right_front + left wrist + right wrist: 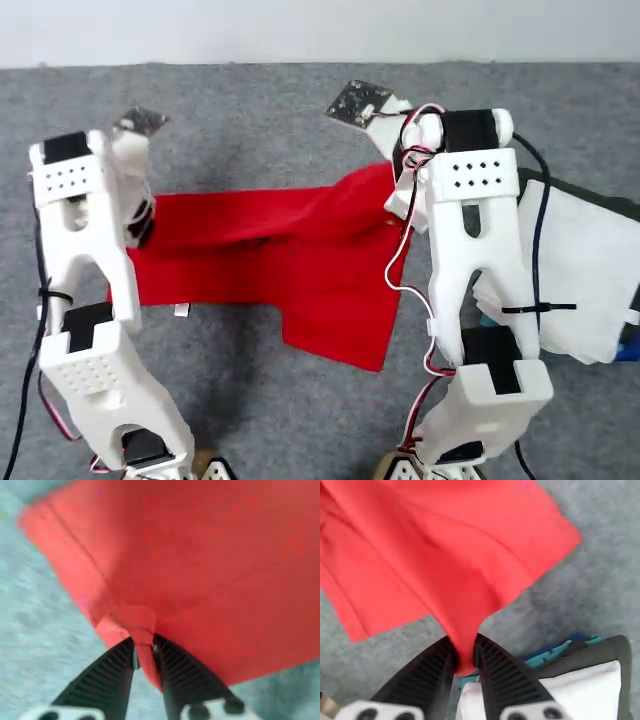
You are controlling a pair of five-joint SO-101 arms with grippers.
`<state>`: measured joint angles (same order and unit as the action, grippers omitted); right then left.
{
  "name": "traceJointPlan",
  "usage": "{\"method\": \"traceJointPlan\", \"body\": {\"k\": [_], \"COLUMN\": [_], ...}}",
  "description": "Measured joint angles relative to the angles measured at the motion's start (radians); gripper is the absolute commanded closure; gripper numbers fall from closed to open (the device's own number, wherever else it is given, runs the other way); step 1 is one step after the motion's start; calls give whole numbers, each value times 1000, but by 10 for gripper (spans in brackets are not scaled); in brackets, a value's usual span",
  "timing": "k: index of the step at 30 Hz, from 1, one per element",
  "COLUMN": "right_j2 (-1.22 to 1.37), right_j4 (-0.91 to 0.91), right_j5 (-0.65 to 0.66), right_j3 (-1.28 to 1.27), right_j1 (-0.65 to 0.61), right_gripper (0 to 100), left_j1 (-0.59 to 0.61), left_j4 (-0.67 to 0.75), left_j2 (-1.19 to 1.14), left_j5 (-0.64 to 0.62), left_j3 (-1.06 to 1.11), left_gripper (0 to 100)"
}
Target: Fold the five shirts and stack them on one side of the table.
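Fold | we clamp left gripper point(144, 652) and right gripper point(465, 656) tight on red shirt point(300, 270) | best pulled taut, level.

red shirt point(300, 270): cloth, matt, fine smooth weave
white shirt point(590, 260): cloth, matt, smooth
table cover point(250, 110): grey, fuzzy, matt, felt-like
arm shells point(95, 370): white plastic, matt, smooth
left gripper fingers point(112, 672): black plastic, ribbed inner faces, slight sheen
right gripper fingers point(505, 675): same black ribbed plastic
dark layer point(615, 650) under white shirt: probably cloth, matt; too blurred to confirm
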<state>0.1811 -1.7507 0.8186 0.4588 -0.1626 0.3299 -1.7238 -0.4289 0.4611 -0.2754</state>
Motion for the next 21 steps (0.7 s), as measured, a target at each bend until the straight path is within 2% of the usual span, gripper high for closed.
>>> {"method": "traceJointPlan", "body": {"k": [6,12,15,17,21], "right_j2": [0,-6,-63,-114,-230], "right_j4": [0,-3,-3,-3,-3], "right_j5": [-2,-2,-2,-2,3], "right_j3": [-138,-226,-281,-319,-404], "right_j1": [0,0,0,0,0], "right_gripper": [988,984,974,920,740], "left_j1": [3,9,15,17,28], "left_j4": [34,69,74,63,25], "left_j2": [0,0,0,0,9], "left_j5": [0,-9,-23,-23,-26], "left_j3": [164,170,170,170,173], "left_gripper": [985,981,917,871,826]}}
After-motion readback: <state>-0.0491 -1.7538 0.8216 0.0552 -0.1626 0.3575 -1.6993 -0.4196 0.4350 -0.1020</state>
